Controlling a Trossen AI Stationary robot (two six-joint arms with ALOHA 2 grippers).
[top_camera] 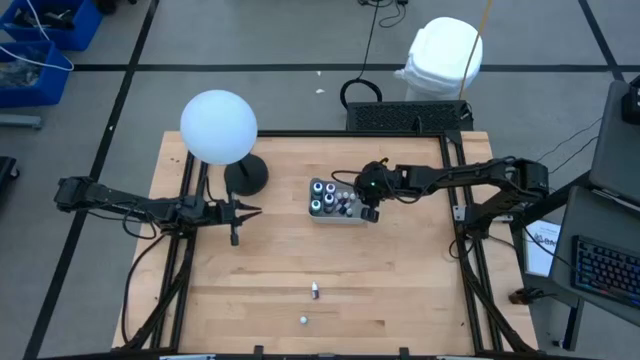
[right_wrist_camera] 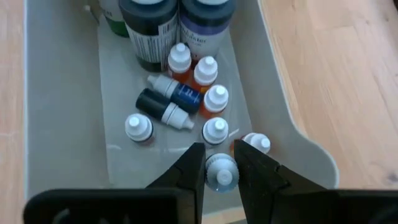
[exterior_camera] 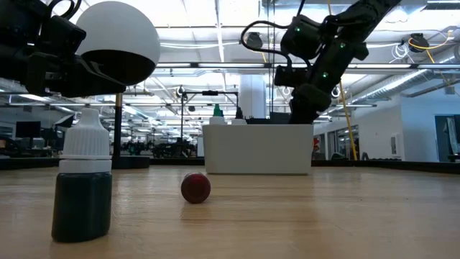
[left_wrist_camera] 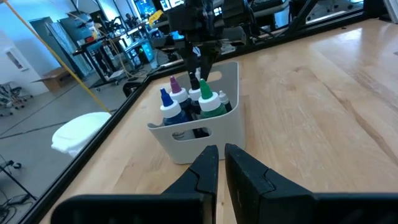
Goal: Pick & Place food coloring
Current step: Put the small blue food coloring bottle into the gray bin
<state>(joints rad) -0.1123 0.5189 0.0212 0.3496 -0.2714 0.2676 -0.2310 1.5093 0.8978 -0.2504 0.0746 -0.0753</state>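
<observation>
A grey tray (top_camera: 340, 221) holds the food coloring: several tiny white-capped vials (right_wrist_camera: 214, 98) lying on its floor and a few bigger dark bottles (right_wrist_camera: 149, 25) standing at one end. My right gripper (right_wrist_camera: 221, 168) reaches down into the tray's right end (top_camera: 372, 210) and is part open around one tiny vial. My left gripper (top_camera: 250, 210) is shut and waits left of the tray, pointing at it (left_wrist_camera: 221, 168). One dark bottle (exterior_camera: 83, 187) stands upright near the table's near edge (top_camera: 303, 320). A small red-ended piece (exterior_camera: 195, 188) lies just beyond it. My right gripper has a tiny vial's white cap (right_wrist_camera: 221, 177) between the two fingers (right_wrist_camera: 193, 168), coming from above and pointing down into the tray. The vial stands upright between the fingers; whether its base rests on the tray floor is hidden by the cap.
A white globe lamp (top_camera: 218, 125) on a black round base (top_camera: 245, 177) stands on the table's far left, close to my left arm. Black frame rails run along the table's edges. The near half of the wooden table (top_camera: 400, 290) holds only the two loose pieces.
</observation>
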